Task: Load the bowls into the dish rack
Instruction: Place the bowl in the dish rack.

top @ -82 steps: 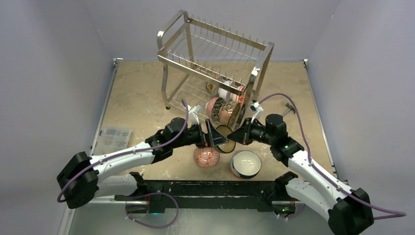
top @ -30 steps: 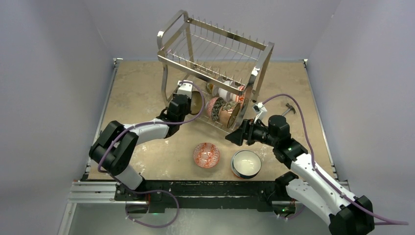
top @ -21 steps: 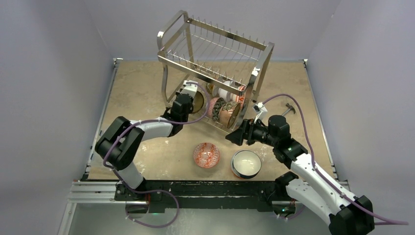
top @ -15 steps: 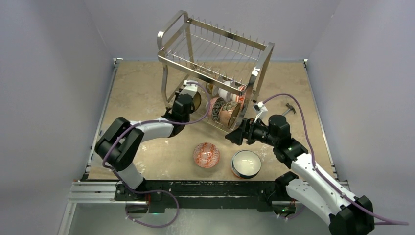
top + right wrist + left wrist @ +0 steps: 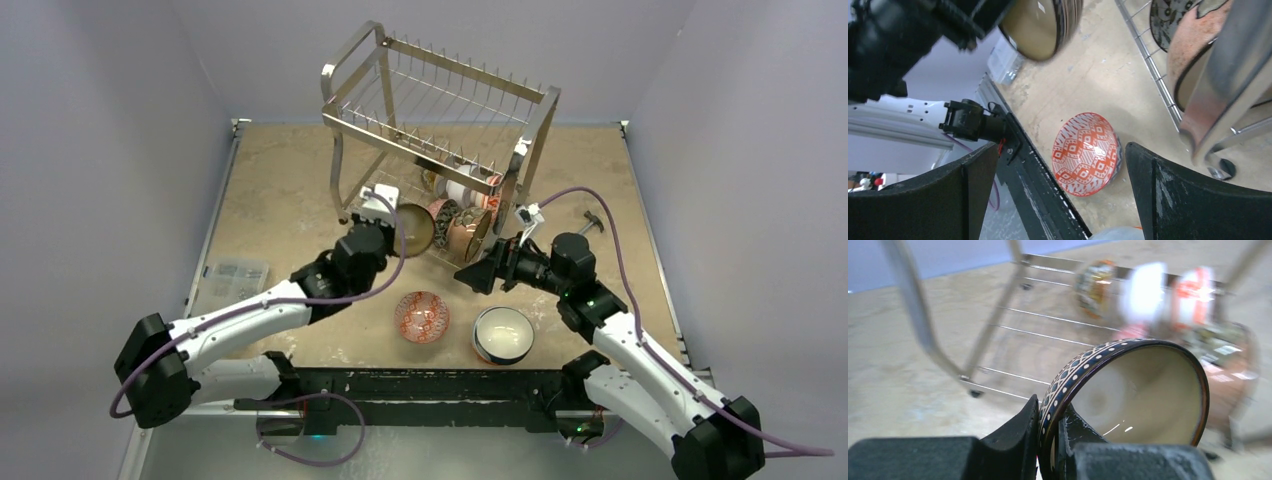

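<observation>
The dish rack [image 5: 440,120] stands at the back of the table, with several bowls [image 5: 462,225] on edge in its lower tier. My left gripper [image 5: 388,228] is shut on the rim of a tan bowl with a blue dotted band [image 5: 413,229], holding it on edge just left of those bowls. In the left wrist view the fingers [image 5: 1020,432] pinch that rim [image 5: 1083,367]. My right gripper [image 5: 478,276] hangs open and empty above a red-patterned bowl [image 5: 1085,152] and a white bowl [image 5: 502,334] on the table.
A clear plastic parts box [image 5: 228,280] lies at the left table edge. A small metal tool [image 5: 590,222] lies right of the rack. The rack's chrome leg [image 5: 1233,75] is close to my right finger. Grey walls enclose the table.
My left gripper closed on the tan bowl at the rack's lower tier, then drew back toward the near side with it. The right gripper opened wider and shifted slightly toward the rack.
</observation>
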You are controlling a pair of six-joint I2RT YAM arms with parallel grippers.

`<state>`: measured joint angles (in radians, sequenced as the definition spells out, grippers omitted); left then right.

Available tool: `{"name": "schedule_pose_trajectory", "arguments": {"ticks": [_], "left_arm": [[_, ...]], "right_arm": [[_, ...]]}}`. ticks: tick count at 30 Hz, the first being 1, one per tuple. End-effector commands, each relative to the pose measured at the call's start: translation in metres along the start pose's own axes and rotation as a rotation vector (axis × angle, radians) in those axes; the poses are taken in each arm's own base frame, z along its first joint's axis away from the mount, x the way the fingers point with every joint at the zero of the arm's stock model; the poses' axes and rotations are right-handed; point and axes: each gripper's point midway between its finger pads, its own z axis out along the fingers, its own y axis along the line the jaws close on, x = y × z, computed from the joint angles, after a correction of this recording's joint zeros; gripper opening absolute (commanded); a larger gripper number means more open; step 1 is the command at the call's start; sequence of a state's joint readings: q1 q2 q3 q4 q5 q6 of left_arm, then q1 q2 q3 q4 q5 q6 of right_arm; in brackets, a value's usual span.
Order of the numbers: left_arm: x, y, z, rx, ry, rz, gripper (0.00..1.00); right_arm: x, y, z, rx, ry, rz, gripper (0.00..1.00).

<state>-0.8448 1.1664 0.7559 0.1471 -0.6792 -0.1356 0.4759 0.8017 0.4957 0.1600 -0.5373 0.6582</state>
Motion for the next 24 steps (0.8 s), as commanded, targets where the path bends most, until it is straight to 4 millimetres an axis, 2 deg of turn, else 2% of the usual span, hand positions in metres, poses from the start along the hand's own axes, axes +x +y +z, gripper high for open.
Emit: {"name": "schedule_pose_trajectory", "arguments": {"ticks": [1,6,10,11,14,15,16,17,18,20,21,22,24], "left_arm": [[0.011,-0.057,-0.039,0.158,0.048,-0.133,0.00],[0.013,-0.108,-0.068,0.263,0.060,-0.180,0.00],[0.008,-0.129,-0.079,0.303,0.057,-0.193,0.00],[0.003,-0.134,-0.081,0.326,0.045,-0.214,0.00],[-0.006,-0.140,-0.086,0.365,0.031,-0.242,0.00],[-0.008,-0.139,-0.086,0.362,0.032,-0.248,0.00],[-0.009,-0.137,-0.088,0.360,0.032,-0.256,0.03],[-0.011,-0.135,-0.088,0.360,0.029,-0.265,0.09],[-0.014,-0.134,-0.090,0.367,0.022,-0.282,0.20],[-0.016,-0.134,-0.094,0.387,0.028,-0.314,0.48],[-0.016,-0.133,-0.097,0.391,0.039,-0.337,0.68],[-0.017,-0.132,-0.098,0.400,0.050,-0.358,0.80],[-0.014,-0.131,-0.099,0.435,0.097,-0.413,0.88]], "right_arm": [[-0.002,0.019,0.002,-0.112,-0.012,-0.006,0.99],[0.008,0.010,0.007,-0.101,0.031,0.014,0.96],[0.011,0.002,0.010,-0.074,0.051,0.019,0.86],[0.012,0.001,0.011,-0.072,0.057,0.019,0.81],[0.014,-0.003,0.012,-0.057,0.076,0.009,0.48],[0.014,-0.004,0.013,-0.050,0.079,0.004,0.28],[0.013,-0.005,0.012,-0.039,0.075,0.001,0.13],[0.013,-0.007,0.012,-0.031,0.073,-0.002,0.03],[0.012,-0.007,0.012,-0.027,0.068,-0.009,0.00],[0.010,-0.008,0.011,-0.016,0.060,-0.017,0.00],[0.008,-0.008,0.010,-0.011,0.055,-0.019,0.00],[0.007,-0.008,0.009,-0.006,0.048,-0.025,0.00],[0.003,-0.007,0.006,0.005,0.025,-0.038,0.00]]}}
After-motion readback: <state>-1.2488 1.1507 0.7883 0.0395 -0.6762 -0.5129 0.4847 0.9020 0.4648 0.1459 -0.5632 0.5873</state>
